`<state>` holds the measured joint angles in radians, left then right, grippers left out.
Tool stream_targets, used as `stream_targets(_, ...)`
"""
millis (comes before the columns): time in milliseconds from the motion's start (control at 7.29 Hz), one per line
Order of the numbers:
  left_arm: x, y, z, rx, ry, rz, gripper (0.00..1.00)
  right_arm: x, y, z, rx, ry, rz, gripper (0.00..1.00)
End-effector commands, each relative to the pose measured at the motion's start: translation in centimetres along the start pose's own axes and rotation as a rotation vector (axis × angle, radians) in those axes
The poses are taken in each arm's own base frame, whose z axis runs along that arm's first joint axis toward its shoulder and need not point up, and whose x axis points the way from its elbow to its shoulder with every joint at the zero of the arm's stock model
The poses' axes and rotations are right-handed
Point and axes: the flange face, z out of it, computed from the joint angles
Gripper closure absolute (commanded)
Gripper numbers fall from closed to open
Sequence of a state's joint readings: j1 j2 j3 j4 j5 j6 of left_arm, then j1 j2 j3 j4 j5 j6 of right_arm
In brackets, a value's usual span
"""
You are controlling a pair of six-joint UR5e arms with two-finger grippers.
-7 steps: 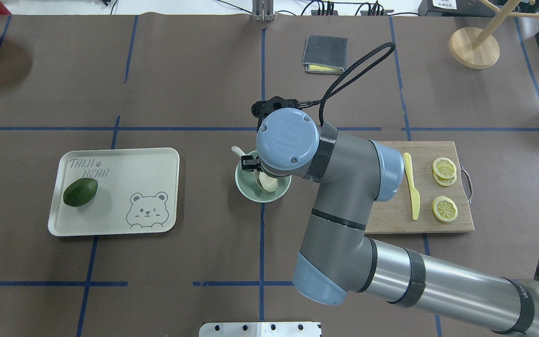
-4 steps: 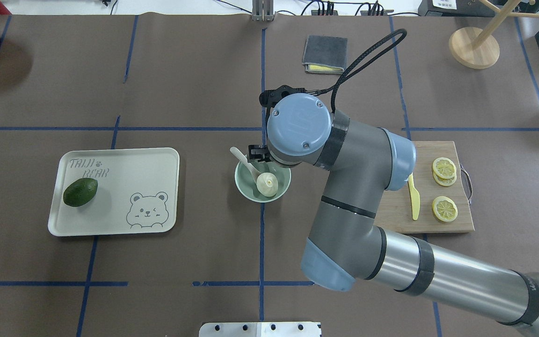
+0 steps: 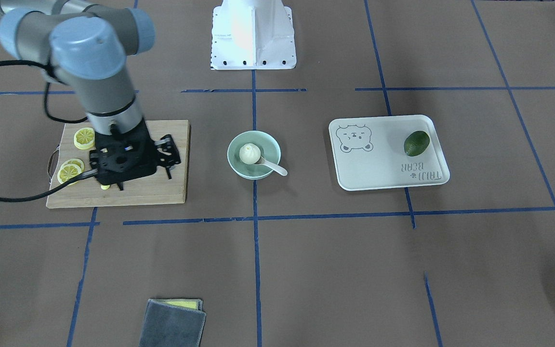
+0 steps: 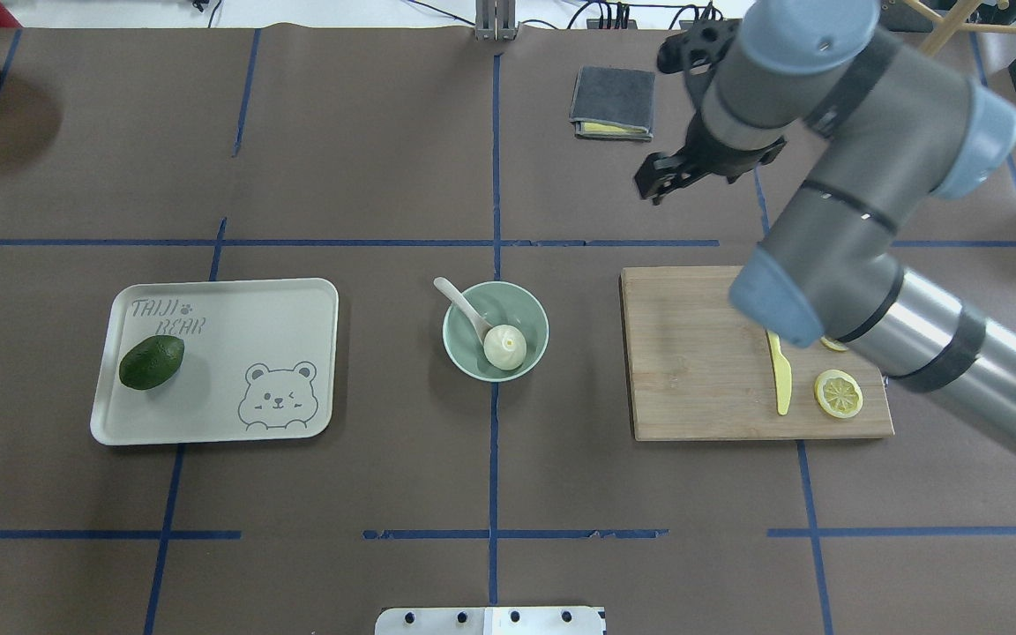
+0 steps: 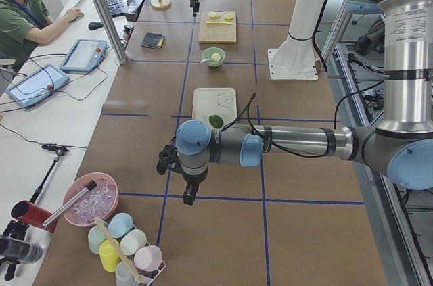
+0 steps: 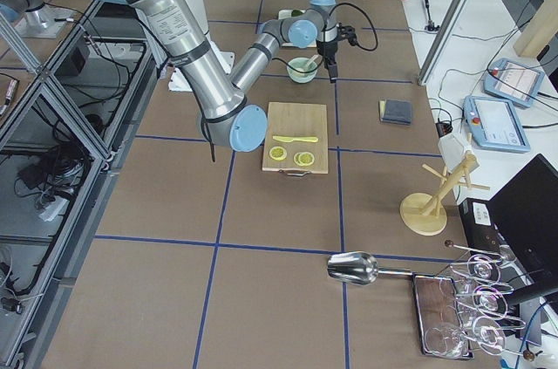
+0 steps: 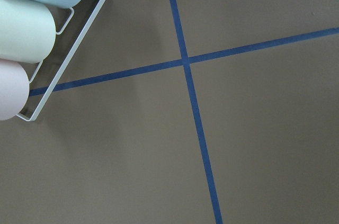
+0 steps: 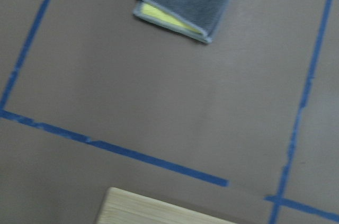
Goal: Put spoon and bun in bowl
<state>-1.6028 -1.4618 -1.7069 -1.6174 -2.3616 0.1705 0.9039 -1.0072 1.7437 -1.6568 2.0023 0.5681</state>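
Note:
The mint-green bowl [image 4: 536,326] stands at the table's middle. The white bun [image 4: 504,347] lies inside it. The pale spoon [image 4: 464,307] rests with its scoop in the bowl and its handle over the far-left rim. In the front-facing view the bowl [image 3: 235,161] holds the bun [image 3: 249,153] and the spoon [image 3: 272,166]. My right gripper [image 4: 656,181] hangs open and empty, high and far right of the bowl; in the front-facing view it [image 3: 170,158] is over the cutting board. My left gripper [image 5: 188,197] shows only in the left side view; it hangs empty, and I cannot tell whether it is open or closed.
A white bear tray [image 4: 296,304] with an avocado [image 4: 151,362] lies left of the bowl. A wooden cutting board [image 4: 693,370] with a yellow knife [image 4: 780,375] and lemon slices [image 4: 838,393] lies right. A grey cloth [image 4: 614,99] lies far back. Cups in a rack [image 7: 32,33] are near the left gripper.
The right gripper let go of the spoon in the bowl, then rose and swung away to the far right. Spoon and bun stay in the bowl.

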Motion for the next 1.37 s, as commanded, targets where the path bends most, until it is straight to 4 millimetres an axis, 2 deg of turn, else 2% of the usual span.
stream_targets(0, -0.2, 1.2, 0.4, -0.008, -0.001, -0.004, 0.0, 19.4, 2.0, -2.9, -0.043, 0.012, -0.157, 0.0)
stream_targets(137, -0.2, 1.2, 0.4, -0.009, 0.001, -0.005, 0.0, 25.2, 4.6, -3.1, -0.068, 0.007, -0.158, 0.0)
stream_targets(275, -0.2, 1.2, 0.4, -0.009, 0.001, -0.006, 0.0, 30.7, 8.2, -2.6, -0.092, 0.03, -0.084, 0.0)
stream_targets(549, 0.0, 1.1, 0.3, -0.005, 0.002, -0.002, 0.0, 38.6, 17.2, 0.0, -0.091, 0.069, -0.009, 0.0)
stream_targets(686, 0.0, 1.1, 0.2, -0.003, 0.001, 0.0, 0.0, 43.1, 21.1, 0.1, -0.067, 0.079, 0.059, 0.0)
stream_targets(961, 0.5, 0.8, -0.3, 0.008, 0.0, 0.011, 0.0, 45.3, 25.2, 0.0, -0.073, 0.034, 0.122, 0.0)
stream_targets(1098, 0.7, 0.8, -0.5, 0.012, -0.001, 0.015, 0.0, 45.9, 26.6, 0.2, -0.082, 0.027, 0.146, 0.0)
stream_targets(1235, 1.0, 0.6, -0.8, 0.017, -0.002, 0.021, 0.0, 46.0, 26.9, 0.4, -0.086, 0.028, 0.15, 0.0)
